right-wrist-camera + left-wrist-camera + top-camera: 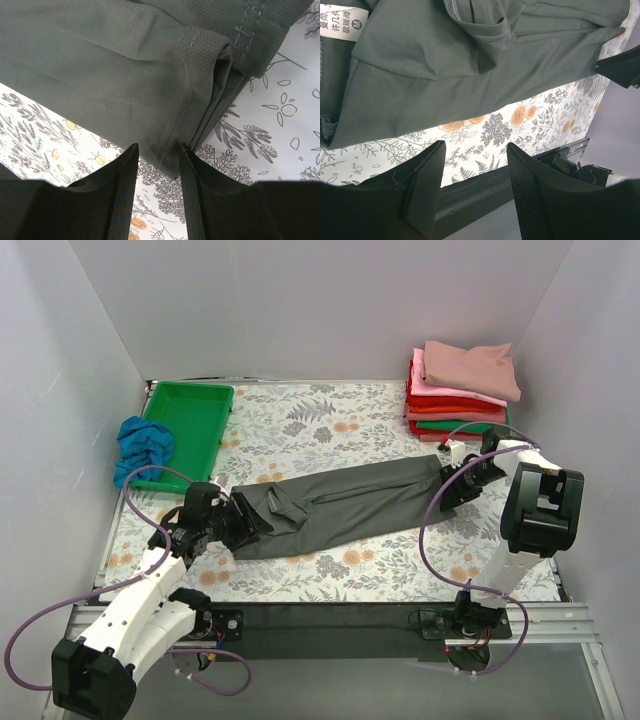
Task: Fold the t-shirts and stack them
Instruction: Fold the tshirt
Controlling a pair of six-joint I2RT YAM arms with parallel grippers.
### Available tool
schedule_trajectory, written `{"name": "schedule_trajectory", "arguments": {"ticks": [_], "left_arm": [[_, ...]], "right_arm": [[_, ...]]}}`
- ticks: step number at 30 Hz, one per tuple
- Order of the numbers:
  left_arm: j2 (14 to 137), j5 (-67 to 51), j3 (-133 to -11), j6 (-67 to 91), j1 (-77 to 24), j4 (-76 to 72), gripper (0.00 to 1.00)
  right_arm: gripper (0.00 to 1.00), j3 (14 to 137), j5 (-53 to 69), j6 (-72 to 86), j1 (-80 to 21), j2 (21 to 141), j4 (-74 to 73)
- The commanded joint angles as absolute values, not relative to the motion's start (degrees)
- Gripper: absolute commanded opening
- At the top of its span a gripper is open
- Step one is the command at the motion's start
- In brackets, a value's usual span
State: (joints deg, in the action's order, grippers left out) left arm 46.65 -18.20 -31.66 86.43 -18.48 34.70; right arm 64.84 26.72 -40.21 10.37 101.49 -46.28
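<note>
On the floral surface [330,425], the charcoal t-shirt [340,505] lies folded long, stretched between both hands. The folded t-shirts [460,390] sit stacked just beyond the right hand [447,495], which is open around the hem. The left hand [247,524] is open and empty at the label end.

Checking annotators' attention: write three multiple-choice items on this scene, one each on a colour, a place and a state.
1. Which colour tops the stack? A dusty rose; B green; C blue.
2. Where is the blue t-shirt? A on the stack; B against the green tray's left rim; C inside the tray.
3. The left gripper is: A shut on cloth; B out of view; C open.
Key: 1 A, the dusty rose t-shirt lies uppermost; 2 B, it is bunched at that rim; 3 C, tablecloth shows between its parted jaws.
</note>
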Motion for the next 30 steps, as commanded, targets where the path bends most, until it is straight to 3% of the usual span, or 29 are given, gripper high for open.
{"name": "schedule_trajectory", "arguments": {"ticks": [1,20,26,30], "left_arm": [[45.35,-16.79,-31.47,87.63,-18.37,34.28,0.5],[45.97,-15.56,-31.55,88.15,-18.37,35.15,0.49],[47.2,-15.03,-31.82,88.33,-18.37,35.6,0.49],[47.02,-15.03,-31.82,88.33,-18.37,35.77,0.48]], "right_arm": [[0.44,66.01,27.07,-38.58,10.28,102.3,-45.27],[0.41,64.25,24.52,-38.14,10.37,101.07,-43.16],[0.21,62.05,25.14,-39.11,10.37,99.67,-43.59],[0.03,60.82,24.08,-39.73,10.72,98.09,-43.86]]}}
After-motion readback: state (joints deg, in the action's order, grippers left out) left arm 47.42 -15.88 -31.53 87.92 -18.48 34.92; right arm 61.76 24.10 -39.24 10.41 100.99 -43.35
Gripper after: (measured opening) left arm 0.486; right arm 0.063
